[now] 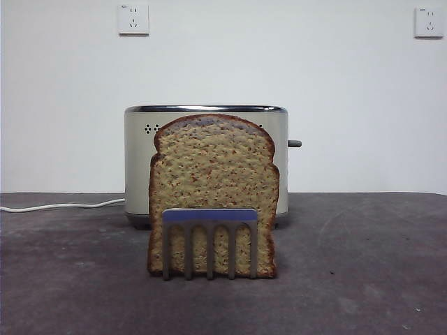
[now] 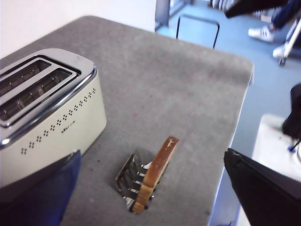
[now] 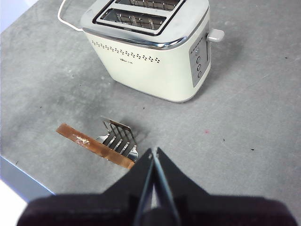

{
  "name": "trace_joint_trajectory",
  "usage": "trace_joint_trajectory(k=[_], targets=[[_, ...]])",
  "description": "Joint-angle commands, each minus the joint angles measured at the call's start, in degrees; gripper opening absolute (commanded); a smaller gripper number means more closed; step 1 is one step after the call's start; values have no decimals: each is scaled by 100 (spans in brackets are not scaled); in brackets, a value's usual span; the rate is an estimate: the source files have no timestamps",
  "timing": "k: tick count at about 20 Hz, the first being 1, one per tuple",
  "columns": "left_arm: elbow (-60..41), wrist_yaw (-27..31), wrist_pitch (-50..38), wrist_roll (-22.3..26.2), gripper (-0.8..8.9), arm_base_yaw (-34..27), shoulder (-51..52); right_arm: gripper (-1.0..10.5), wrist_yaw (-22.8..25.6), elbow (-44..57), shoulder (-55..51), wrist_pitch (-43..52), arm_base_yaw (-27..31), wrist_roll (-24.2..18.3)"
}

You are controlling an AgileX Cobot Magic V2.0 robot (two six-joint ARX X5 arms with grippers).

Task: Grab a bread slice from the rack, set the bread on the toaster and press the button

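The bread (image 1: pixel 213 195) is standing upright in the rack (image 1: pixel 210 241), out toward the front edge of the table (image 1: pixel 363 265), with the toaster (image 1: pixel 140 160) just behind it and apart from it. Nothing is holding the slice yet, so the step in hand looks to be the pick-up.

The right gripper (image 3: pixel 154 153) is hovering above the table near the rack, its jaws pressed together. The left one would need to come down over the crust, and pinch the slice across its thin faces, then lift straight up so the prongs do not snag it. The left gripper (image 2: pixel 150 188) is moving above the table with its jaws spread wide.

The front view is showing the broad face of the slice, but nothing of the slots. Both wrist views are showing two open slots (image 3: pixel 136 14) in the toaster's top, and the bread edge-on, seemingly leaning a little on the prongs, though the angle makes that hard to judge. The right wrist view is also giving the button (image 3: pixel 215 34) plainly, jutting from the narrow end wall; the left wrist view is hiding it.
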State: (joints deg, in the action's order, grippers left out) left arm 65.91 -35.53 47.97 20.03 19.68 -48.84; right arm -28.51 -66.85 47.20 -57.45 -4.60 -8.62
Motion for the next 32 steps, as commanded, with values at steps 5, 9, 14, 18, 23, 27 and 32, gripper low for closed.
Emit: trace_joint_trajectory(k=[5, 9, 14, 18, 23, 27, 32], targets=[[986, 1198, 334, 866, 633, 1438, -1462, -11, -9, -7, 111, 13, -15, -46], [1064, 1878, 341, 1217, 632, 2116, -2317, -11, -9, -7, 168, 13, -15, -44], [1064, 2555, 299, 1676, 628, 2699, -3318, -11, -9, -7, 195, 13, -15, -46], [1064, 2682, 267, 1794, 628, 2769, -3993, -11, -9, -7, 192, 11, -15, -46], [1064, 2804, 227, 1818, 492, 2771, -4345, -11, -9, -7, 192, 13, -15, -46], [1064, 2787, 229, 1810, 112, 2787, -4345, -11, -9, -7, 192, 13, -15, -44], [1064, 2782, 227, 1768, -9, 2787, -4345, -11, -9, -7, 192, 13, -15, -46]])
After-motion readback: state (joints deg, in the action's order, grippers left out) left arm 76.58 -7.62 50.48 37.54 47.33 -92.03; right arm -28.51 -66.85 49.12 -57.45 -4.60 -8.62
